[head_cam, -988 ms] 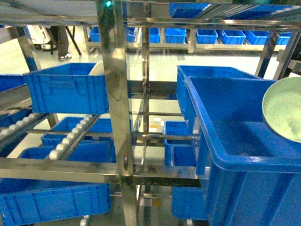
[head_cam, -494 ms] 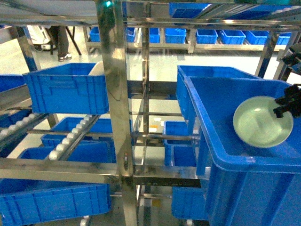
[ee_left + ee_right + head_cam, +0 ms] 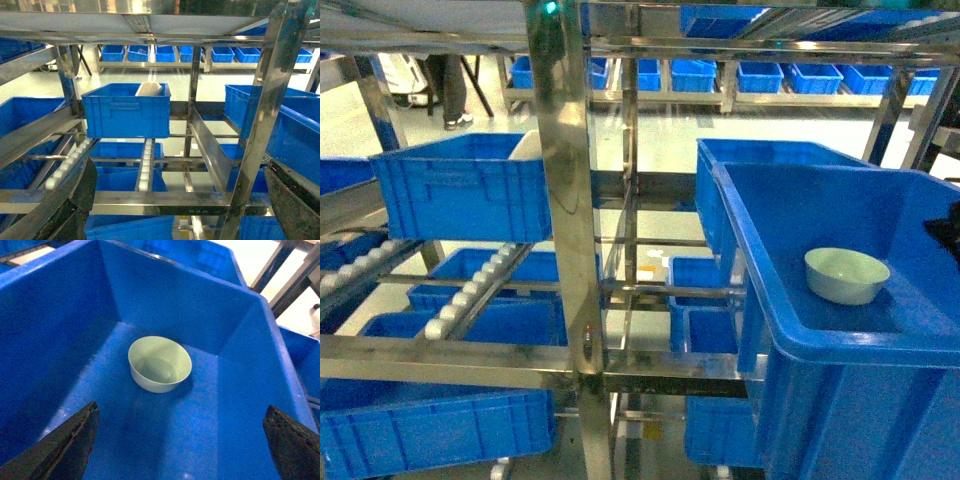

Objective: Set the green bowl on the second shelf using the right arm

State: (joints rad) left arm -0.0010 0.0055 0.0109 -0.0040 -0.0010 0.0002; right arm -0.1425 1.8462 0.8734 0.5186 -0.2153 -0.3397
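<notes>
The pale mint-green bowl (image 3: pixel 847 274) stands upright on the floor of a big blue crate (image 3: pixel 760 240) on the right of the steel rack. The right wrist view looks down on the green bowl (image 3: pixel 159 363), which is free and ahead of my right gripper (image 3: pixel 181 410). That gripper is wide open, with only bare crate floor (image 3: pixel 200 440) between its fingers. A black piece of the right arm (image 3: pixel 953 232) shows at the head view's right edge. My left gripper (image 3: pixel 180 200) is open and empty in front of the rack. The shelf under the crate is hidden.
A steel upright (image 3: pixel 565 200) and crossbar (image 3: pixel 450 360) stand close in front. A blue crate (image 3: pixel 460 185) holding a white object sits mid-left above roller tracks (image 3: pixel 470 290). More blue crates fill the lower levels and far racks. A second crate (image 3: pixel 770 155) stands behind the bowl's crate.
The bowl, held tilted high at the right, came down and left into the crate and was let go. It now rests upright, and the right gripper has drawn back to the right.
</notes>
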